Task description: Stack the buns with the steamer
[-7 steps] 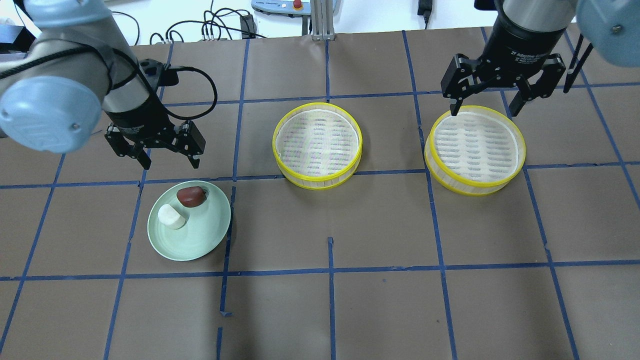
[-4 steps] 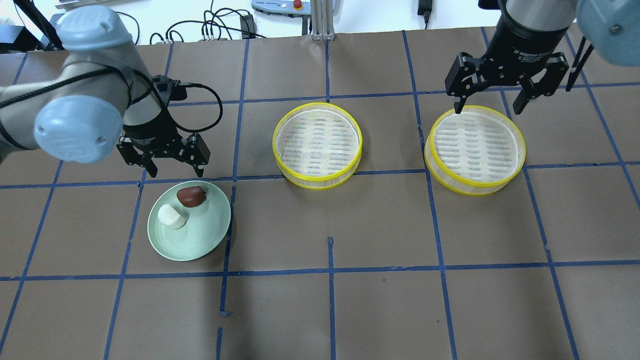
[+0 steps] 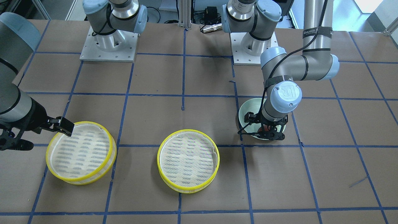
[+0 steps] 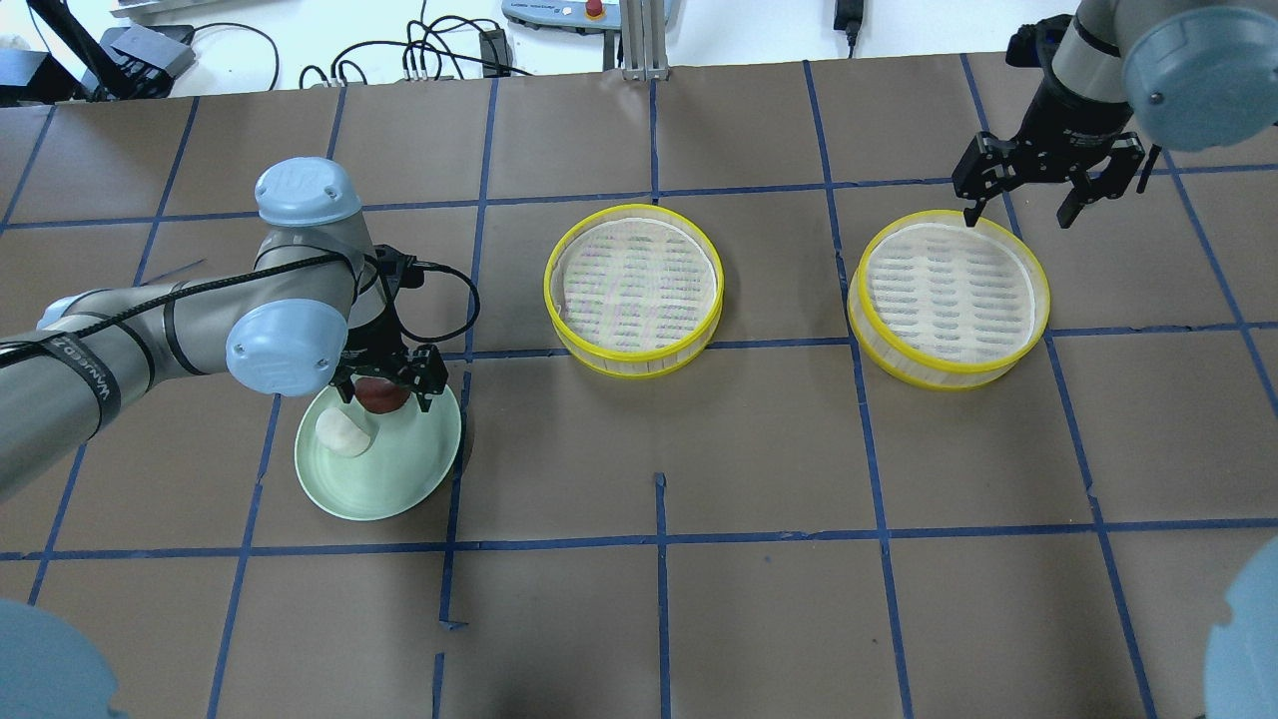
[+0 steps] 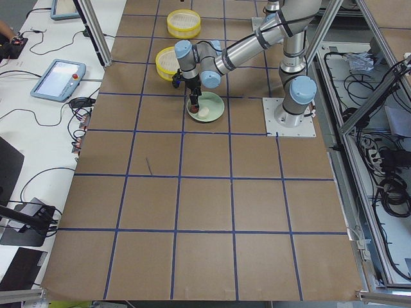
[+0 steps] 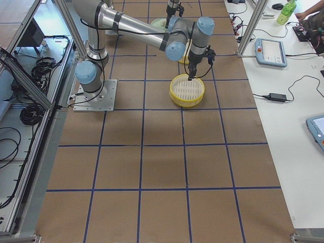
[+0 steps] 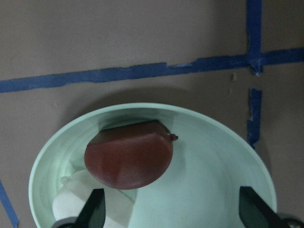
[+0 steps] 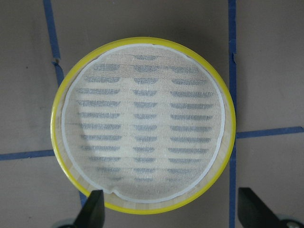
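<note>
A pale green plate holds the dark reddish-brown bun and the white bun. My left gripper is open and low over the plate, its fingers just short of the brown bun. In the left wrist view the brown bun lies just ahead of the open left gripper, and the white bun is partly under it. Two yellow-rimmed steamers stand empty: a middle steamer and a right steamer. My right gripper is open above the right steamer's far rim.
Blue tape lines cross the brown table. Cables and devices lie beyond the far edge. The arm bases stand at the robot's side of the table. In the front-facing view the left arm's wrist hides much of the plate.
My left gripper has moved down and toward the plate and is now just short of the brown bun. My right gripper has shifted right and back, staying open over the right steamer's far rim.
</note>
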`<state>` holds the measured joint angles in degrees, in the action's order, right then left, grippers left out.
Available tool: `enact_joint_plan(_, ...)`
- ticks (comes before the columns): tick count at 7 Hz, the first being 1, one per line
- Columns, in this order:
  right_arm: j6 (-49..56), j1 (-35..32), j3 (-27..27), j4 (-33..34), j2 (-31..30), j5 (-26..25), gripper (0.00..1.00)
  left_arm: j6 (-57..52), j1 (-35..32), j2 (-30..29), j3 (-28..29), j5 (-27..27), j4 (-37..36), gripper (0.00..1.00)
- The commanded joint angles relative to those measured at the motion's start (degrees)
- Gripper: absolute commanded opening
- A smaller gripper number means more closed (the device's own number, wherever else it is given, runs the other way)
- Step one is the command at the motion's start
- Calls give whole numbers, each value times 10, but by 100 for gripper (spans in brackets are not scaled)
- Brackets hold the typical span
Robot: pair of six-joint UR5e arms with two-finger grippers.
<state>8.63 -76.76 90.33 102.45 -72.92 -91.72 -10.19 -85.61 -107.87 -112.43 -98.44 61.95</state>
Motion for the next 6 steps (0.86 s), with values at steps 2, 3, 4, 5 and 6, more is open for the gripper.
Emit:
enact_joint_plan(2,44,30,27,49,22,-12,99,-5,0,-6,3,-24,-30,85)
enact_joint_plan(3,45,30,42,100,27,-38,99,-14,0,-8,3,-25,-31,72)
enact_joint_plan(4,45,31,63,106,28,-40,99,-14,0,-9,5,-25,-38,72)
enact_joint_plan(5,45,35,86,115,32,-37,99,-13,0,-17,5,-25,-48,74)
enact_joint_plan(6,45,50,97,115,45,-32,100,-13,0,-22,5,-24,-50,73)
